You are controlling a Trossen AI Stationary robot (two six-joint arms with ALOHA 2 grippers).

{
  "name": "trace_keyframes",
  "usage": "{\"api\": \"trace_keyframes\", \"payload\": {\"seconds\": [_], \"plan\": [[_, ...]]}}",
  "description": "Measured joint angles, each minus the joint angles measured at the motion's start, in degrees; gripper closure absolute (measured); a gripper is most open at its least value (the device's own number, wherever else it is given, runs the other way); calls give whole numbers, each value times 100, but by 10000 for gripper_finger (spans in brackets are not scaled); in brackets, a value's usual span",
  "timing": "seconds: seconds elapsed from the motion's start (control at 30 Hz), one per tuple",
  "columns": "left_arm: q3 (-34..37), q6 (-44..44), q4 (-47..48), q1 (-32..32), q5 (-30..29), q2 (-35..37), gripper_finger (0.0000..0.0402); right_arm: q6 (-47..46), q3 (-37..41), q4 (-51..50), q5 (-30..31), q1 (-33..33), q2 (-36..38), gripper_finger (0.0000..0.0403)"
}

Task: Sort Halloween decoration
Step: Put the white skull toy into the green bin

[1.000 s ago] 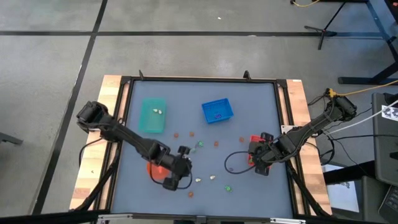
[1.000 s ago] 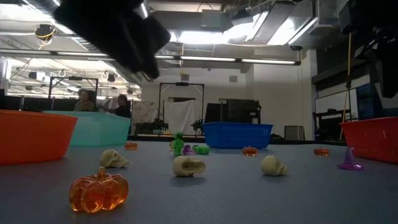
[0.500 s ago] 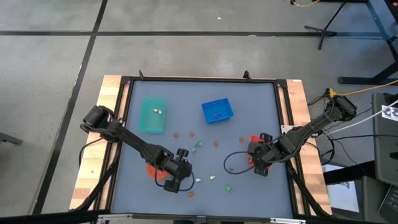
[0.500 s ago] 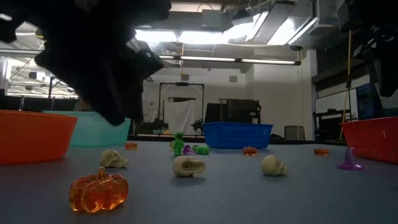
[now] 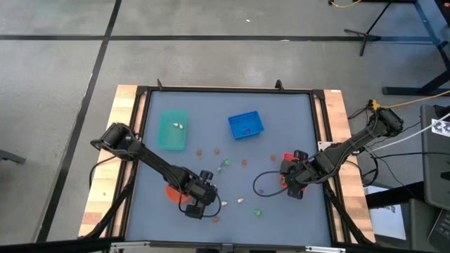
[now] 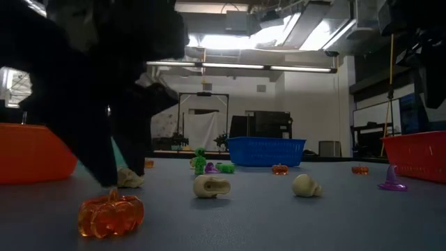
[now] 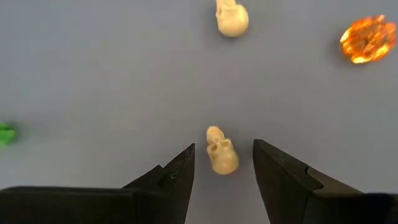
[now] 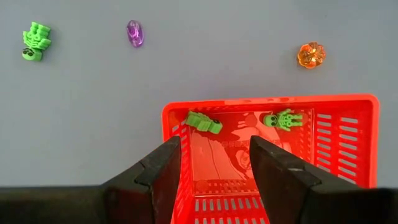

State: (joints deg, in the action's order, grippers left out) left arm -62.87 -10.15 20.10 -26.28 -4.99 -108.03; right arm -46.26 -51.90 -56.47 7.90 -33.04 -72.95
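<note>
- The left gripper (image 7: 222,163) hung low over the near part of the grey surface (image 5: 281,119), its fingers (image 7: 176,174) spread with a cream skull (image 7: 220,152) lying between them, touching neither.
- Just beyond that lay a second cream skull (image 7: 231,17) and an orange pumpkin (image 7: 367,39), with bare surface around them.
- In the low view, the pumpkin (image 6: 110,213) sat nearest the front edge, the left arm looming dark behind it.
- The right gripper (image 8: 213,165) hovered over the red tray (image 8: 367,124) near the right edge, fingers (image 8: 163,171) spread and holding nothing; two green figures (image 8: 203,121) lay inside.
- Farther off stood the blue tray (image 5: 245,125) and the teal tray (image 5: 172,131).
</note>
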Motion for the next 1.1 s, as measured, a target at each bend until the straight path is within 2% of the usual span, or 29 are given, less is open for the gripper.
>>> {"api": "trace_keyframes", "payload": {"seconds": [0.4, 0.83, 1.1], "plan": [[-2, -177, -1, 15, 26, -41, 261, 0, 0, 1, 31, 2, 0, 214], [-2, -179, -5, 22, 46, -41, 333, 2, 0, 0, 44, 1, 0, 214], [-2, -177, -3, 26, 23, -39, 361, 2, 0, 0, 44, 0, 0, 214]]}}
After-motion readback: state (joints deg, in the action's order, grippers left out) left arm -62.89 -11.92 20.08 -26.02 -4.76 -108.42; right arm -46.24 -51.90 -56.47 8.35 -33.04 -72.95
